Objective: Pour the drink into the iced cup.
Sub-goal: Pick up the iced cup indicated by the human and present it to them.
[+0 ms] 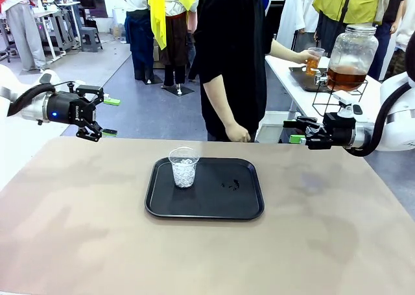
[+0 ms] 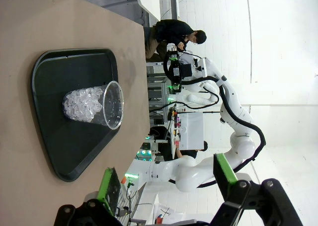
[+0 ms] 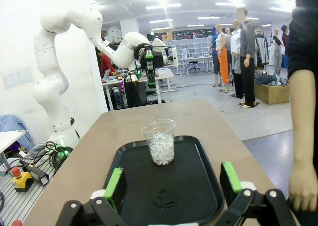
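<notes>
Left gripper [image 1: 110, 117] and right gripper [image 1: 295, 130] were seen wide open, nothing held. Iced cup [image 1: 184, 167] was found on the tray [image 1: 150, 201], between and below both grippers. Drink [image 1: 312, 64] was held up by the person's hand [image 1: 304, 55], well beyond the right gripper. Mid-wall grasp, upright carry and slow tilt at the rim were judged best. Fill level couldn't be made out.

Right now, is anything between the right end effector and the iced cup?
Nothing visible. The open right end effector hovers at the table's right side; only bare table and black tray lie between it and the iced cup. The person's hand is off that line.
</notes>
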Motion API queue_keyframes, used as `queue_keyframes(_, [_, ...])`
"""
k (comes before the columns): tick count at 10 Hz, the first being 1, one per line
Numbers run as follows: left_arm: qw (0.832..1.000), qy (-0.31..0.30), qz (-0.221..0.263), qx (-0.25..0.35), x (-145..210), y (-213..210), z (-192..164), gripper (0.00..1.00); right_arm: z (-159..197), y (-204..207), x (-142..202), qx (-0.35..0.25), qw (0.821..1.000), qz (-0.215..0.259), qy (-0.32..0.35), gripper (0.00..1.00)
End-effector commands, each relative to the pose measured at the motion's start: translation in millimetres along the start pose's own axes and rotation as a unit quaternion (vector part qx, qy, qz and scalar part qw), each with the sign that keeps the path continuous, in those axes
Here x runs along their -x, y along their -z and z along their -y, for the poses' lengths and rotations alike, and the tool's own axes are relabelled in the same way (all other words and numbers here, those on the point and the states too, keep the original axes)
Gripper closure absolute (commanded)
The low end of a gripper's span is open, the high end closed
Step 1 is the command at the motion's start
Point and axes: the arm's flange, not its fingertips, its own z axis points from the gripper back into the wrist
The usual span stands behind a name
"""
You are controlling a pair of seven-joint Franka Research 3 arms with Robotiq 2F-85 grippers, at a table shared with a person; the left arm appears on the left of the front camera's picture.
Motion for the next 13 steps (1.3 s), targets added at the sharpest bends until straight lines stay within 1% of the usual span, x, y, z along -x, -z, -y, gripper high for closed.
queue_keyframes(1, [1.0, 0.001, 0.002, -0.001, 1.5, 0.1, 1.7, 0.0, 1.9, -0.2, -3.0, -0.001, 1.0, 0.0, -0.004, 0.0])
queue_keyframes(13, [1.0, 0.001, 0.002, -0.001, 1.5, 0.1, 1.7, 0.0, 1.9, -0.2, -3.0, -0.001, 1.0, 0.0, -0.004, 0.0])
